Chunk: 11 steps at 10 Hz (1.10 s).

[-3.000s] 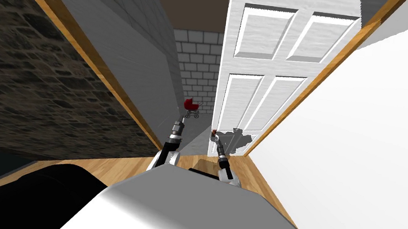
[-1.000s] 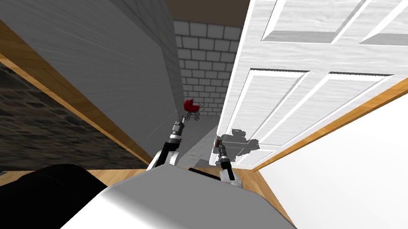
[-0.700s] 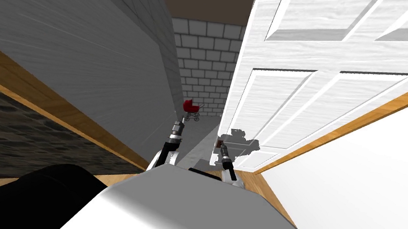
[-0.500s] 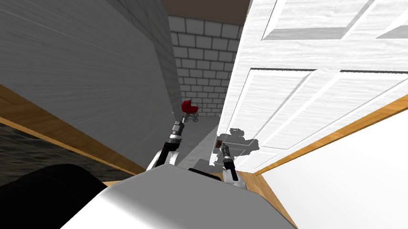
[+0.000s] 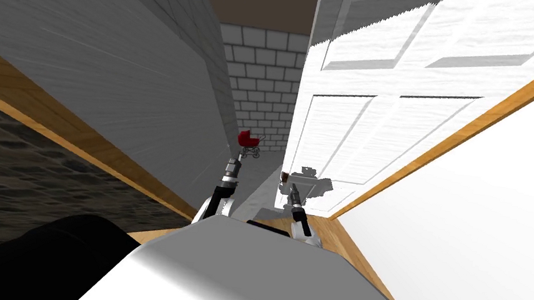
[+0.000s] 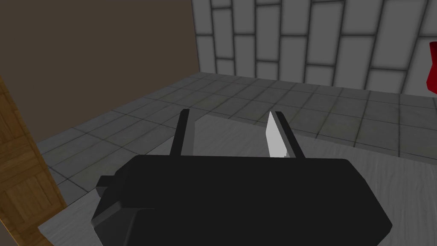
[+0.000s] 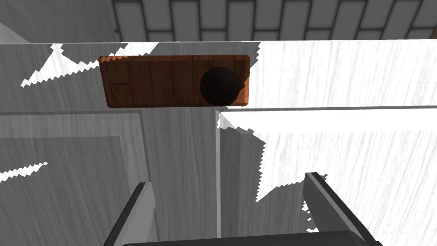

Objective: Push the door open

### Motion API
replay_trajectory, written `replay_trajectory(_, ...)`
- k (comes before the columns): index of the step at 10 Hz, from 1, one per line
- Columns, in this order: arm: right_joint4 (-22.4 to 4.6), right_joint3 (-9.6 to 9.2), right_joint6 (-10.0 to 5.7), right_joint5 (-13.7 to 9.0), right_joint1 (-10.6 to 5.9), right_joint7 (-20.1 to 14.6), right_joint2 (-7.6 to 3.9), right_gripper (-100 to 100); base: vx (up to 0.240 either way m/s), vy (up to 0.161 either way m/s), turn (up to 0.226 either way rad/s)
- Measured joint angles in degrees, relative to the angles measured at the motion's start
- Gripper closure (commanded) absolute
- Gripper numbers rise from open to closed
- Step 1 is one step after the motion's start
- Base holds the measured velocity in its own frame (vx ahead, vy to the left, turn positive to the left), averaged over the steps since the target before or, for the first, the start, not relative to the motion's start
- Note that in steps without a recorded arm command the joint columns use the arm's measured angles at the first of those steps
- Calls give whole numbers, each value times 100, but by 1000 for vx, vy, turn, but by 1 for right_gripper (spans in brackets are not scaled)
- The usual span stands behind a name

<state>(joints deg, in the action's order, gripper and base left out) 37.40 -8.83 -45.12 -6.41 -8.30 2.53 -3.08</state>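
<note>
Door faces the right end effector, its fingers spread apart, empty.

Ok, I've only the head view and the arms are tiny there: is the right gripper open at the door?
Observer: Yes, the right gripper is open, facing the white panelled door.
Operator: What's just ahead of it?
Observer: A brown wooden plate with a dark round knob, by the door's edge.
Operator: And the left?
Observer: The left gripper is open too, pointing over a grey tiled floor.
</note>
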Motion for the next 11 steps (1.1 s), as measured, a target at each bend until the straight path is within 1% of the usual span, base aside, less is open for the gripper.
replay_trajectory(2, 34, -17, 26, -7, 14, -17, 81, -100, -188, 58, -28)
replay_trajectory(3, -46, -18, -9, -14, -27, -28, 137, -100, -83, 19, -5)
replay_trajectory(4, -58, -18, -20, -15, -30, -30, 144, -100, 103, 24, 29)
replay_trajectory(5, -96, -4, -32, -23, -56, -26, 109, -100, 167, 34, 26)
replay_trajectory(8, -102, 15, -75, -32, -40, -19, 38, -100, 196, 19, 21)
replay_trajectory(11, -100, 44, -98, -46, -35, -2, 25, -100, 208, 19, 26)
